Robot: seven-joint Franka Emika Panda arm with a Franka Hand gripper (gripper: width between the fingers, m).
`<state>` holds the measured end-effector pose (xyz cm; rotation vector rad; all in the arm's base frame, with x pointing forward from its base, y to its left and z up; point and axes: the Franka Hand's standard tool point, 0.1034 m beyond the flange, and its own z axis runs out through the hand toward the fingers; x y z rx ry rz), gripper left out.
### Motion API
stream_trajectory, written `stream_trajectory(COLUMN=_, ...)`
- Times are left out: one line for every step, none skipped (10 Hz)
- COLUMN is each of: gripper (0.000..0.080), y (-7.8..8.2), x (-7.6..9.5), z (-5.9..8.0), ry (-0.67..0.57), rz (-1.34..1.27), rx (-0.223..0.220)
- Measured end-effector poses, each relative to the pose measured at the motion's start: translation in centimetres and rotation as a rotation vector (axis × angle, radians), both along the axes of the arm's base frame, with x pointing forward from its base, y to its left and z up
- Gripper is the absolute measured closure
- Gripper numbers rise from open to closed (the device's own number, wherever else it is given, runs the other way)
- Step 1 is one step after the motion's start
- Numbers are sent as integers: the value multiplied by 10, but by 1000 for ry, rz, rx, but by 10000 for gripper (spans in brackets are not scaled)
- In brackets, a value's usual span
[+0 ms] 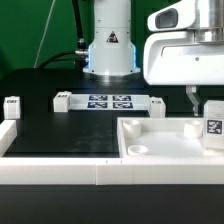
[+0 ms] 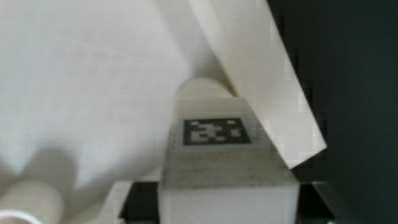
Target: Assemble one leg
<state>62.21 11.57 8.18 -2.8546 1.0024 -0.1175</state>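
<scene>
The leg (image 1: pixel 213 125), a small white upright block with a black-and-white tag, is held in my gripper (image 1: pixel 205 108) at the exterior view's right. It is over the right end of the large white tray-shaped piece (image 1: pixel 160 146). In the wrist view the leg (image 2: pixel 217 135) fills the space between my two dark fingers (image 2: pixel 146 200), with its tag facing the camera; my gripper (image 2: pixel 217 200) is shut on it. The tray piece's white surface (image 2: pixel 89 80) and raised rim lie behind it. I cannot tell whether the leg touches the tray piece.
The marker board (image 1: pixel 108 101) lies at the back centre before the robot base (image 1: pixel 108 50). Three more white legs stand on the black mat: (image 1: pixel 12 106), (image 1: pixel 60 99), (image 1: pixel 158 104). A white border rim (image 1: pixel 50 170) runs along the front.
</scene>
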Motion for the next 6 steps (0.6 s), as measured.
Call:
stream_trajectory(gripper=509, y=0, x=0, z=0, ry=3, rz=-104, rx=10)
stream_trajectory(gripper=508, y=-1, x=-1, z=0, ry=19, rz=-287, rx=31)
stream_trajectory(gripper=508, y=-1, x=-1, z=-1, ry=30, rz=-423, rx=45)
stream_trajectory(gripper=508, y=-2, x=-1, z=0, ry=39, rz=-468, rx=54)
stream_trajectory(gripper=427, y=-1, x=-1, z=-1, ry=46, rz=-526, rx=67)
stream_trajectory(gripper=427, y=0, x=-1, z=-1, ry=43, rz=-488, rx=63)
